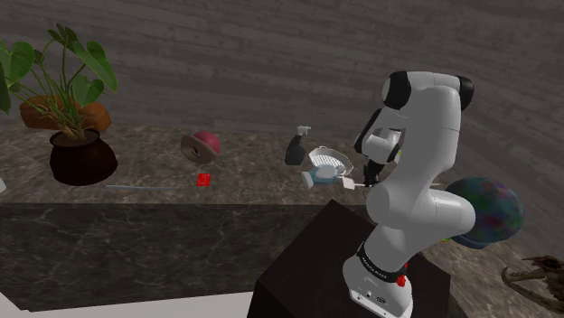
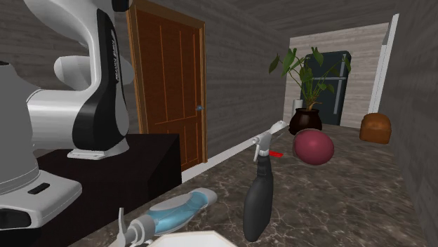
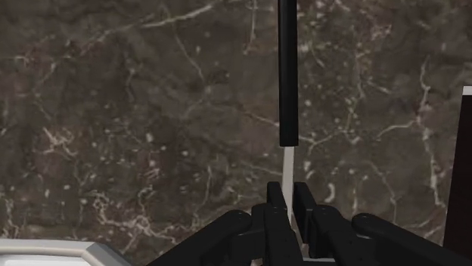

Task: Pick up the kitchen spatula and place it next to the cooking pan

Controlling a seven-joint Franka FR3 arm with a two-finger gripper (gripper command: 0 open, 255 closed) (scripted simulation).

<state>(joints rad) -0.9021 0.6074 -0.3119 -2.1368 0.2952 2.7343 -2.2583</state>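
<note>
My gripper [image 3: 291, 204] is shut on the spatula [image 3: 287, 75]. Its fingers clasp the thin white shaft, and the black handle runs straight away from them above the dark marble counter [image 3: 136, 136]. In the shoulder view the gripper [image 1: 369, 172] hangs in front of the arm's elbow, with a white piece of the spatula [image 1: 349, 183] showing just below it. The pale pan [image 1: 330, 163] lies on the counter right beside the gripper, towards the shoulder view's left.
A dark spray bottle [image 1: 296, 149] stands just beside the pan. Further along the counter are a dark red round thing [image 1: 201, 144], a small red item [image 1: 204, 179] and a potted plant [image 1: 72, 135]. The black stand [image 1: 307, 271] borders the counter.
</note>
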